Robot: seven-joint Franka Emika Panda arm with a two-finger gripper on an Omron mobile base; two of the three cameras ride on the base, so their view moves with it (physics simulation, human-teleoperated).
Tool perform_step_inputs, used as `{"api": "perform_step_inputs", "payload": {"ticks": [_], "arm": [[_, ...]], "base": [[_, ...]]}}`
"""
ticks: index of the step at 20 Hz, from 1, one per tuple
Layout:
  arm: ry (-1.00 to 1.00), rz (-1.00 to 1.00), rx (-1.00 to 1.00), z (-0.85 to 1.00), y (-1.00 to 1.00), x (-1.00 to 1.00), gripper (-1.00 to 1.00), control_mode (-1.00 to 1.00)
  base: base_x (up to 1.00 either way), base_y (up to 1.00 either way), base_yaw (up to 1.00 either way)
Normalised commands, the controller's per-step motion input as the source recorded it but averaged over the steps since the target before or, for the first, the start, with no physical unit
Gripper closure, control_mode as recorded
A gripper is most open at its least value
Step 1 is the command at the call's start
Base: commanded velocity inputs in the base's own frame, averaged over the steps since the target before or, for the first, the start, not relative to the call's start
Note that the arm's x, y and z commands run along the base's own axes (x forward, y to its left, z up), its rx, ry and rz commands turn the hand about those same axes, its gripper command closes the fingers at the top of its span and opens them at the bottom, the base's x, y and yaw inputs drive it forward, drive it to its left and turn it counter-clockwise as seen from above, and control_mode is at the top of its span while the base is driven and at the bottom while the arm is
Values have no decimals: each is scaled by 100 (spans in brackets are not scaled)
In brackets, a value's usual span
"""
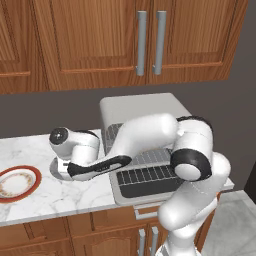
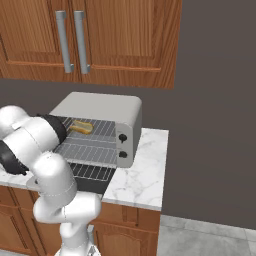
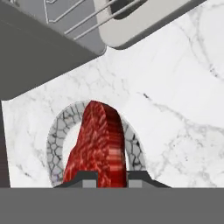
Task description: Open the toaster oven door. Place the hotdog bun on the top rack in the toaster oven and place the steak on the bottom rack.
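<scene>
Steak [image 3: 98, 144] sits between the two dark fingertips [image 3: 85, 178] of the gripper [image 3: 106, 179] in the hand view, its red marbled surface rising from a round plate with a grey crackle rim [image 3: 54, 140]. The fingertips stand against either side of the meat, so the gripper looks clenched on the steak, though the contact itself is cut off at the bottom edge and cannot be fully confirmed. That plate rests on the white marble counter [image 3: 175, 100], just left of the toaster oven [image 1: 142, 107], near the counter's back edge.

The toaster oven door [image 1: 150, 182] is folded down flat toward the counter's front edge, its dark glass facing up. Inside the oven, the hotdog bun [image 2: 81, 127] lies on the top rack [image 2: 97, 131], toward its left half. The bottom rack [image 2: 87, 152] is pulled partly out over the open door and carries nothing.

From the left base camera, the white arm [image 1: 145, 135] reaches left across the oven's front, its hand lowered over the grey-rimmed plate. A second plate with a red-orange rim [image 1: 19, 182] sits near the counter's left end.
</scene>
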Motion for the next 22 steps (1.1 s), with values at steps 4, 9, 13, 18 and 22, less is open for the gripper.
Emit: {"api": "perform_step_inputs", "payload": {"ticks": [4,9,13,18,22], "arm": [[0,-6,0,42,-45,-98,100,-100],[-6,-1,-2,37,-74,-61,100,-100],[-4,0,-3,22,-91,-41,100,-100],[0,-2,-1,1,-97,-21,100,-100],[0,-1,0,1,-92,-5,100,-100]], "base": [[0,0,0],[0,0,0],[0,0,0],[0,0,0],[0,0,0]]}}
